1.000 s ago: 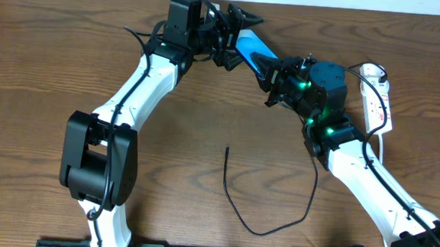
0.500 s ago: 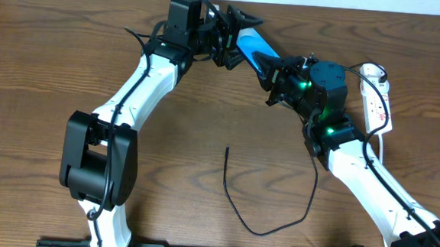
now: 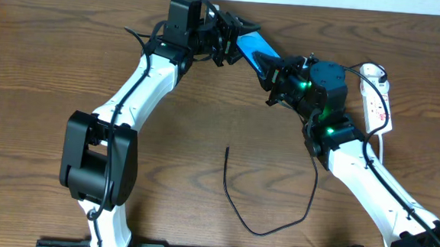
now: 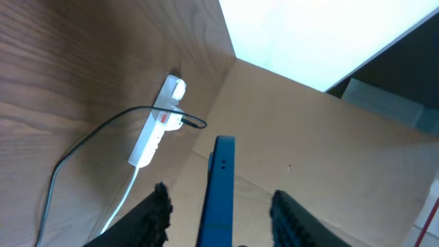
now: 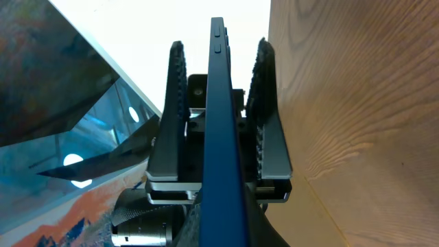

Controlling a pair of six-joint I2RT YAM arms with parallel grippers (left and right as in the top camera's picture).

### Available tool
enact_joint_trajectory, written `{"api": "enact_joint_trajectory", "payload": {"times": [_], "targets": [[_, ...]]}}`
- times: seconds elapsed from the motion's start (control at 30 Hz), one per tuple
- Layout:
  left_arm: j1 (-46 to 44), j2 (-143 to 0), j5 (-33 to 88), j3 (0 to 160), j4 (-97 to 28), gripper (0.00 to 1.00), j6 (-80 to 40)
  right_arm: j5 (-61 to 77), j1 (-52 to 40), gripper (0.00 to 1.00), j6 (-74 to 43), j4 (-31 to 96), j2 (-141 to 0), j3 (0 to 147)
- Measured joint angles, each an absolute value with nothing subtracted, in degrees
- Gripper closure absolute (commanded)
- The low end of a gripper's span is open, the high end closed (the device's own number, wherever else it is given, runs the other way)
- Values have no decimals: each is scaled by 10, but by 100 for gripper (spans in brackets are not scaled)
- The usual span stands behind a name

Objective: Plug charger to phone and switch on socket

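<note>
The phone (image 3: 253, 44), blue with dark edges, is held off the table at the back centre between both grippers. My right gripper (image 3: 270, 71) is shut on its near-right end; in the right wrist view the phone (image 5: 223, 137) runs edge-on out of my right gripper (image 5: 223, 223). My left gripper (image 3: 239, 33) is open around its far-left end. In the left wrist view the phone (image 4: 221, 192) sits between my left gripper's jaws (image 4: 223, 213) with a gap on each side. The charger (image 3: 234, 205) lies loose on the table, its plug tip pointing away. The socket (image 3: 376, 98) lies at the right edge.
The socket (image 4: 156, 134) with its white cord and a black cable crossing it also shows in the left wrist view. A pale wall and board stand behind the table's back edge. Both arms reach across the back half of the wooden table (image 3: 47, 67).
The left gripper's jaws have partly closed around the phone's far end. The phone has stayed at the same angle. The right arm and the charger have stayed put.
</note>
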State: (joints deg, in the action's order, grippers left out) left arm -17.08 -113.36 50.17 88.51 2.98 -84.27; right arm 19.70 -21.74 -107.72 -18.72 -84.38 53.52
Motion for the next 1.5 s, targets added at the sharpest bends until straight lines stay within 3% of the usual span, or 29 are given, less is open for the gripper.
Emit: {"api": "enact_joint_trajectory", "payload": {"times": [0.3, 0.57, 0.73, 0.93, 1.07, 1.1, 1.17, 1.27, 1.4, 1.5], "targets": [[-172, -1134, 502, 885, 30, 74, -844, 197, -222, 99, -1077, -187, -844, 535], [-178, -1134, 502, 885, 30, 81, -843, 195, -223, 99, -1077, -187, -844, 535], [-177, -1134, 501, 885, 30, 92, -842, 195, -223, 99, -1077, -188, -844, 535], [-177, -1134, 501, 885, 31, 92, -849, 193, -223, 98, -1083, -189, -844, 535], [-178, -1134, 501, 885, 30, 93, -851, 193, -223, 78, -1078, -191, -844, 535], [-178, -1134, 500, 885, 29, 93, -849, 192, -223, 62, -1074, -191, -844, 535], [-178, -1134, 500, 885, 27, 93, -846, 191, -223, 39, -1070, -196, -844, 535], [-178, -1134, 495, 885, 27, 93, -844, 196, -223, 17, -1068, -195, -844, 536], [-178, -1134, 493, 885, 28, 93, -844, 197, -223, 3, -1066, -195, -844, 536], [-178, -1134, 493, 885, 28, 93, -844, 197, -223, 1, -1063, -195, -844, 536]]}}
